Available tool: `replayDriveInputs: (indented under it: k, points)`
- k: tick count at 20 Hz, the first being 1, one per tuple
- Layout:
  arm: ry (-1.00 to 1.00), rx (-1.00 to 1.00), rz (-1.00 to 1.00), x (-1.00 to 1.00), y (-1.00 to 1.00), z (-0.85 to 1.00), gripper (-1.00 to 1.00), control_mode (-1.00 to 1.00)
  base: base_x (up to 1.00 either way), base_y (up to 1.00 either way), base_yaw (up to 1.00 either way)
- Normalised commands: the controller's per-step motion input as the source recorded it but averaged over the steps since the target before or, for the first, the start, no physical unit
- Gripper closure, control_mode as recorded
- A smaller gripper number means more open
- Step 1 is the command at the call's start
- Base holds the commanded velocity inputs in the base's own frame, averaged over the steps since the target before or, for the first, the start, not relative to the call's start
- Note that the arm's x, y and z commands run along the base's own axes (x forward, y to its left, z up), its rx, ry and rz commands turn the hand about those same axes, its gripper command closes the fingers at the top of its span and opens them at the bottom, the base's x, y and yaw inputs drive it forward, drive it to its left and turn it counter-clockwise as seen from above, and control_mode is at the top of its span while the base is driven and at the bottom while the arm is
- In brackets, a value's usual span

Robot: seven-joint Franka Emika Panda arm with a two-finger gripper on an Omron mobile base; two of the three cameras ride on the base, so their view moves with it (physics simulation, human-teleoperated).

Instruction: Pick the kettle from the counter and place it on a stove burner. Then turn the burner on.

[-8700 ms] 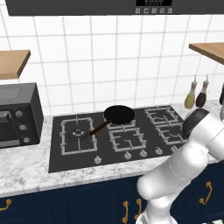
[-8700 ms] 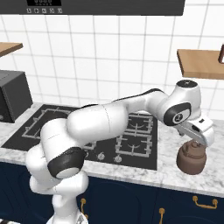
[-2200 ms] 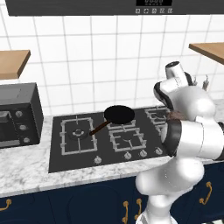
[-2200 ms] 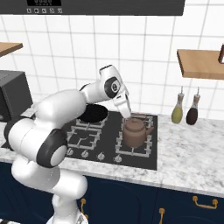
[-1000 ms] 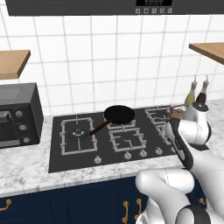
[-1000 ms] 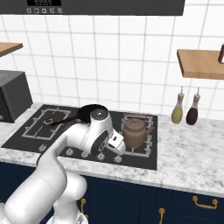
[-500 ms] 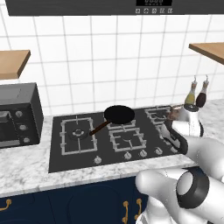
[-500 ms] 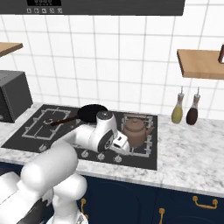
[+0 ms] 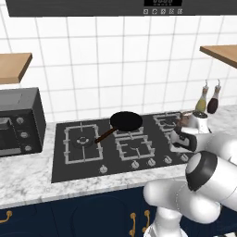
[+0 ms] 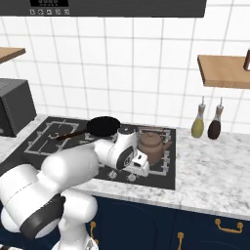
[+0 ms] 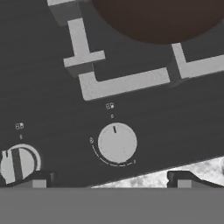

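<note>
The brownish-copper kettle [image 10: 150,141] stands upright on the right stove burner [image 10: 166,155] of the black hob, free of the gripper; its dark underside [image 11: 162,19] shows at the top of the hand view. In the left base view my forearm hides most of the kettle [image 9: 183,120]. My gripper [image 10: 140,168] hangs low over the hob's front edge, in front of the kettle. It is open [image 11: 109,179], with nothing between its tips. A round silver knob [image 11: 117,143] lies just beyond the tips, its mark pointing up. The counter [image 10: 215,171] runs to the right.
A black frying pan [image 9: 126,121] rests on the rear middle burner, handle towards the left. A second knob [image 11: 16,164] sits left of the first. Two bottles [image 10: 197,125] [image 10: 214,126] stand at the wall on the right. A microwave [image 9: 18,121] stands on the left.
The kettle was carried from the right counter onto the right burner and let go. In the last second the hand dropped to the hob's front edge by the knobs.
</note>
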Motion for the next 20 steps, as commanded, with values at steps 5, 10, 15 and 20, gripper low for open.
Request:
replayDriveInputs:
  k: [5, 10, 15, 20]
  points:
    - [-0.01, 0.00, 0.00, 0.03, 0.00, -0.21, -1.00, -1.00, 0.00, 0.00, 0.00]
    - [-0.06, -0.01, 0.00, 0.06, -0.02, -0.30, -1.00, -1.00, 0.00, 0.00, 0.00]
    - [-0.10, 0.00, 0.02, 0.06, -0.15, -0.20, -1.00, -1.00, 0.00, 0.00, 0.00]
    - [0.00, 0.00, 0.02, 0.07, -0.06, -0.01, -1.00, -1.00, 0.00, 0.00, 0.00]
